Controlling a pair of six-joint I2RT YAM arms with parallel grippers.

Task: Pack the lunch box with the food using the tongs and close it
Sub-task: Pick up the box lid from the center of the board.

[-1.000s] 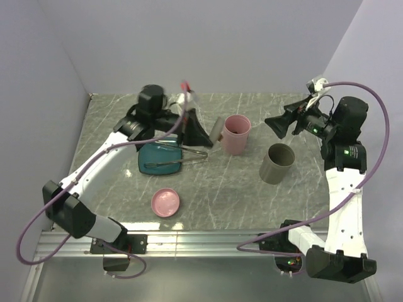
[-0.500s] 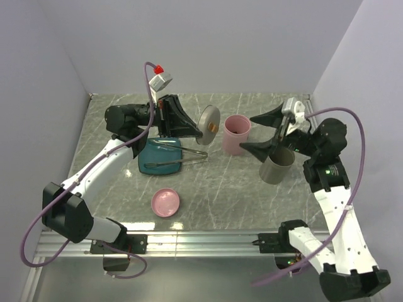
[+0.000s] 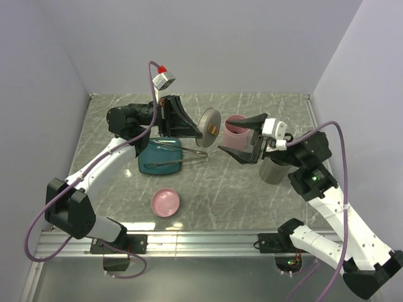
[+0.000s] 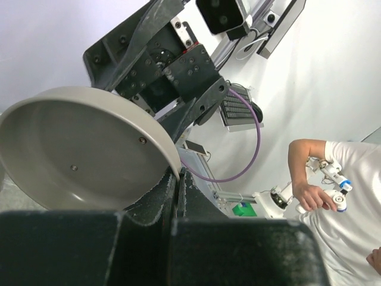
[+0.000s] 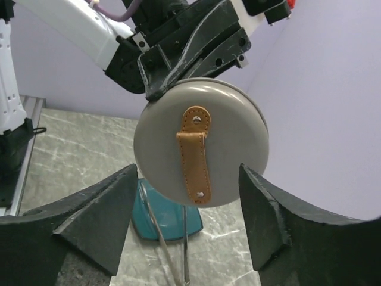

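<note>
My left gripper point(image 3: 200, 128) is shut on the rim of a round grey lid point(image 3: 208, 119) with a tan leather strap point(image 5: 195, 154) and holds it on edge in the air. In the left wrist view the lid's hollow underside point(image 4: 83, 149) shows, with the fingers pinched on its rim. My right gripper point(image 5: 190, 220) is open and faces the lid point(image 5: 201, 143), one finger on each side and short of it. The silver tongs point(image 3: 184, 151) lie across the teal plate point(image 3: 157, 165). A pink lunch box cup point(image 3: 236, 133) and a grey one point(image 3: 276, 170) stand upright. I can make out no food.
A small pink dish point(image 3: 165, 202) lies near the front edge. In the right wrist view the tongs point(image 5: 178, 256) and the teal plate point(image 5: 169, 223) lie on the marble table below the lid. Walls close the table at the back and on both sides.
The right arm has swung left from the back right corner to face the lid, and its jaws have narrowed a little. The left arm has lifted and turned the lid toward it.
</note>
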